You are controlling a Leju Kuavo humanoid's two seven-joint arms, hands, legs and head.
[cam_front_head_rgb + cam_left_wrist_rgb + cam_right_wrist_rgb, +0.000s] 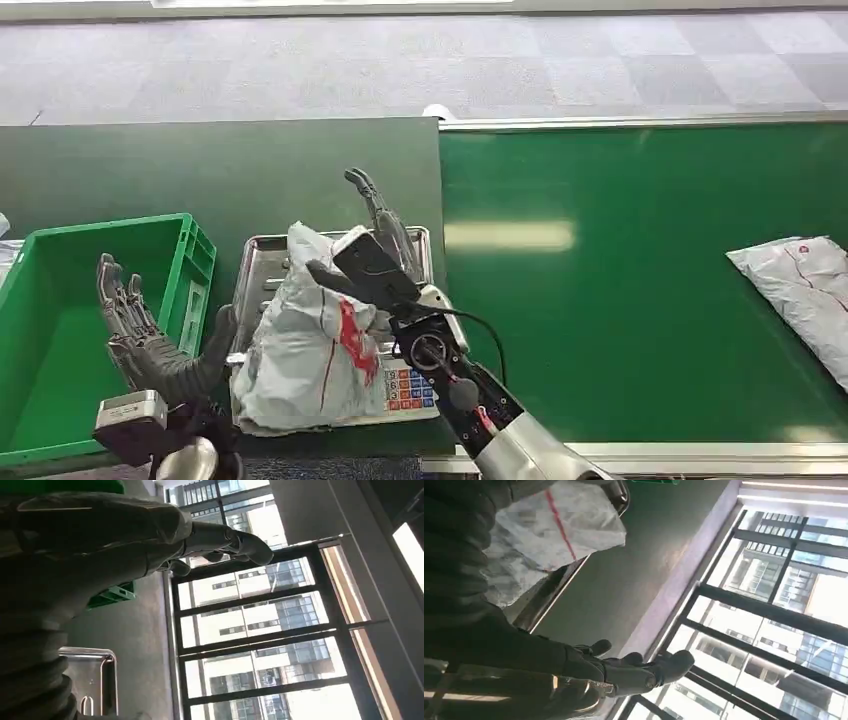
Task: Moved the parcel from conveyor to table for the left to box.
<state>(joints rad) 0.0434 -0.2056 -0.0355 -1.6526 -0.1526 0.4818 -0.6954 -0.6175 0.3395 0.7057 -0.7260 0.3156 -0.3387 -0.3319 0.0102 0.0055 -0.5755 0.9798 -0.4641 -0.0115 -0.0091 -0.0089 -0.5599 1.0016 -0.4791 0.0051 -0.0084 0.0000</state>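
While the grey parcel (310, 340) rests on the desk scale (405, 385), our right hand (375, 250) and left hand (140, 335) are spread, holding nothing; next, we judge, the left must grasp it for the green box (60, 330).

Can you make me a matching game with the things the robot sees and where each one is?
Things:
1. green crate
2. crumpled parcel
3. flat parcel
4. left hand

Places:
A. on the conveyor belt
B. on the metal scale
C. between crate and scale
D. far left on the table

Pairs: 1-D, 2-B, 3-A, 4-C
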